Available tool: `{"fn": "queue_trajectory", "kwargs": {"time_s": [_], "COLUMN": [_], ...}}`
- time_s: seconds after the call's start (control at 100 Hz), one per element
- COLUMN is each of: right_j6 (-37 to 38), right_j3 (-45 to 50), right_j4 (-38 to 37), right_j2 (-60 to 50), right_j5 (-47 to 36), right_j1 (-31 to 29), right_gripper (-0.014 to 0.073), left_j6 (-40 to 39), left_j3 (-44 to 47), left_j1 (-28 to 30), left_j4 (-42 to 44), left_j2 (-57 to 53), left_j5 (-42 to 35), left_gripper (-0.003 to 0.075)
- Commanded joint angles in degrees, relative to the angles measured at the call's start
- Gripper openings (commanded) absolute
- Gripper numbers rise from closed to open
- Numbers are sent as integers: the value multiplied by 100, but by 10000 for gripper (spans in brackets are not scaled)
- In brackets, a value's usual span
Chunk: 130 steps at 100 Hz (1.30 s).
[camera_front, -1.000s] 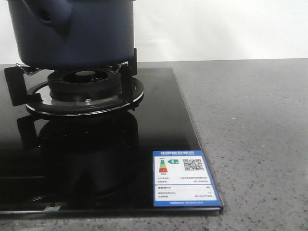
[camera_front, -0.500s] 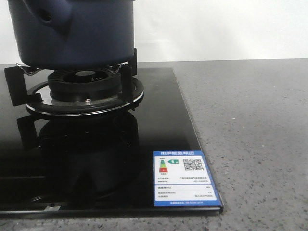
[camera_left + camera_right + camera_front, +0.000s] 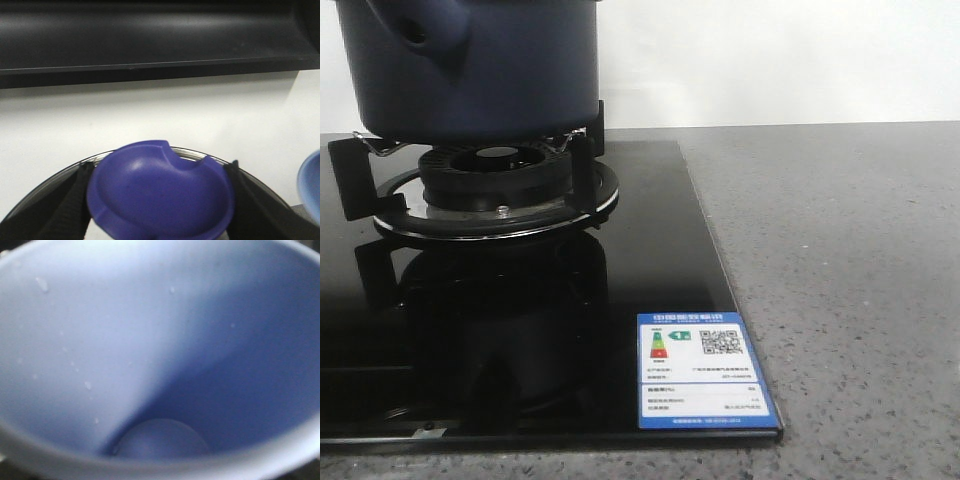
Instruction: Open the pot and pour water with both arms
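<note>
Still, front: we see the pot (image 3: pixel 470 65) seated on the burner grate (image 3: pixel 495 185) of the black hob (image 3: pixel 650 260), unchanged from a second ago | left wrist: left gripper (image 3: pixel 160 200) closed on a dark blue knob (image 3: pixel 160 192) | right wrist: pale blue cup (image 3: pixel 160 360) interior fills view, gripper state cannot be told.

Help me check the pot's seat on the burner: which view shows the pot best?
The front view: the pot sits on the burner stand, its walls and stubby handle clear, top cropped. The left wrist view shows no pot body, only a blue knob; the right wrist view shows only a light blue cup's inside.
</note>
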Motion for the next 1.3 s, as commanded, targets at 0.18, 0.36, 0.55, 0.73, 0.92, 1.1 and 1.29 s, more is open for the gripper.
{"fn": "queue_trajectory", "kwargs": {"time_s": [0.18,0.36,0.55,0.73,0.92,1.1,1.29], "right_j6": [1180,1180,1180,1464,1972,1972,1972], "right_j3": [-211,-135,863,2457,4172,5400,6207], "right_j4": [1891,3691,3995,4181,4241,4395,4676], "right_j2": [-1307,-1974,-2816,-3788,-4648,-4972,-4636], "right_j5": [269,-152,-1349,-2755,-3973,-4633,-5577], "right_j1": [-647,-1484,-1870,-2150,-2791,-3307,-3775], "right_gripper": [347,346,346,346,346,346,346], "left_j6": [-1,-1,-1,-1,-1,-1,-1], "left_j3": [-208,-208,-208,-208,-208,-208,-208], "left_j1": [-6,-6,-6,-6,-6,-6,-6], "left_j4": [25,25,25,25,25,25,25], "left_j2": [-133,-133,-133,-133,-133,-133,-133], "left_j5": [-615,-626,-626,-626,-626,-626,-626], "left_gripper": [393,393,393,393,393,393,393]}}
